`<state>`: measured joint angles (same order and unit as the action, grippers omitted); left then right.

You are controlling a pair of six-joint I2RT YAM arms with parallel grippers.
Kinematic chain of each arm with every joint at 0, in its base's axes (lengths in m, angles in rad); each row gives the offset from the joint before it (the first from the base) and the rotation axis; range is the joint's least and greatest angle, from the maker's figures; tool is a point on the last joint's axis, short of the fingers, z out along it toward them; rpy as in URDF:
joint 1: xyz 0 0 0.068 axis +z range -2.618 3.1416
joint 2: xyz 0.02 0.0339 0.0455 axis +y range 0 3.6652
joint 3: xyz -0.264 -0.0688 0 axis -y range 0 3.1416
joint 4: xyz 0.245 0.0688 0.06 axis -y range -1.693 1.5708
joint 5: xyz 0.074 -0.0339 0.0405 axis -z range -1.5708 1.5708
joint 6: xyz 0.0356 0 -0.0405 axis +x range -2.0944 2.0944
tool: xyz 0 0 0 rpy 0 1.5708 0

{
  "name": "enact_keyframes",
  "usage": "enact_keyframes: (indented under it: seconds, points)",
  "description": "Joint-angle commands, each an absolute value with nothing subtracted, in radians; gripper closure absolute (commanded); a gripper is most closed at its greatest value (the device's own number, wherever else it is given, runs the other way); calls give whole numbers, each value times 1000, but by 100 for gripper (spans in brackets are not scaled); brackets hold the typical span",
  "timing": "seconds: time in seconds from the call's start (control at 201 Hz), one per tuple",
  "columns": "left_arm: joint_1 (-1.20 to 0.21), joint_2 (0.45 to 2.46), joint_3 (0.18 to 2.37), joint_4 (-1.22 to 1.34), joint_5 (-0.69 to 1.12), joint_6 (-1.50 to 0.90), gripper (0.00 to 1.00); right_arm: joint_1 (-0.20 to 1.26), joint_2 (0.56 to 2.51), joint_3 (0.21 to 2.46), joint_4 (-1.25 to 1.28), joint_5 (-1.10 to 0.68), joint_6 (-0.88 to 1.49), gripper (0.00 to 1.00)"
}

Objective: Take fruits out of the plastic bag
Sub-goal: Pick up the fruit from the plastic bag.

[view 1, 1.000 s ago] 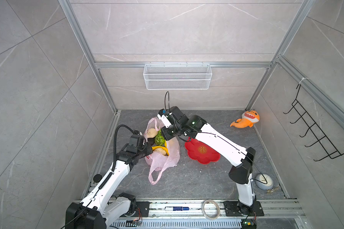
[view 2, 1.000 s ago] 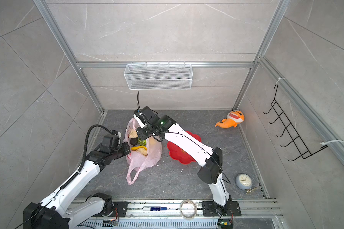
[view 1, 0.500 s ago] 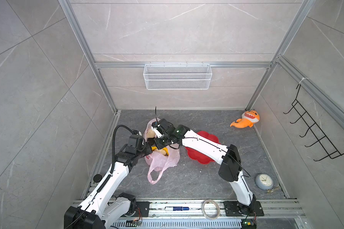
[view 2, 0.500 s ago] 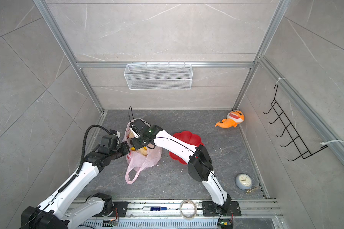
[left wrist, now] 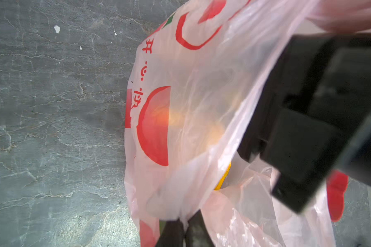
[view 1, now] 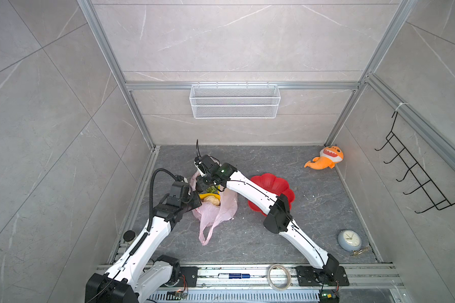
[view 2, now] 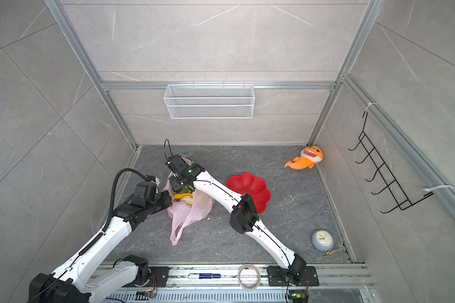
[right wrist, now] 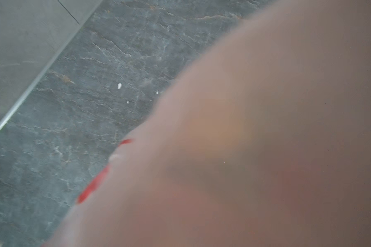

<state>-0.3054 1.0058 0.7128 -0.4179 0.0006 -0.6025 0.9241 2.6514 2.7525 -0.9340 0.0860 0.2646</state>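
The pink plastic bag (view 1: 217, 213) lies on the grey surface (view 1: 247, 236) just beside the red plate (view 1: 272, 185), with its mouth open. Inside it are a bumpy green fruit (view 1: 210, 189), a yellow banana (view 1: 206, 196) and a lumpy beige fruit (view 1: 212, 201). The left hand (left wrist: 183, 229) is closed, pinching the bag's rim on the side away from the plate. The right hand (view 1: 206, 185) reaches into the bag's mouth over the green fruit. I cannot tell how far it is open or whether it grips anything.
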Motion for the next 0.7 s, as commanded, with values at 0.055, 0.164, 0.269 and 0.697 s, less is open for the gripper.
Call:
enact_keyframes:
  seconds: [0.055, 0.164, 0.269, 0.697]
  points:
    - [-308, 1002, 707, -400, -26, -604, 97, 911, 2662, 2760, -1035, 173, 225, 48]
    - [-308, 1015, 707, -391, -31, -607, 97, 909, 2646, 2712, -1037, 198, 207, 36]
    - [-308, 1025, 708, -381, -25, -612, 97, 909, 2651, 2704, -1040, 199, 199, 30]
    - [-308, 1019, 677, -372, -34, -618, 98, 904, 2710, 2732, -1007, 129, 217, 21]
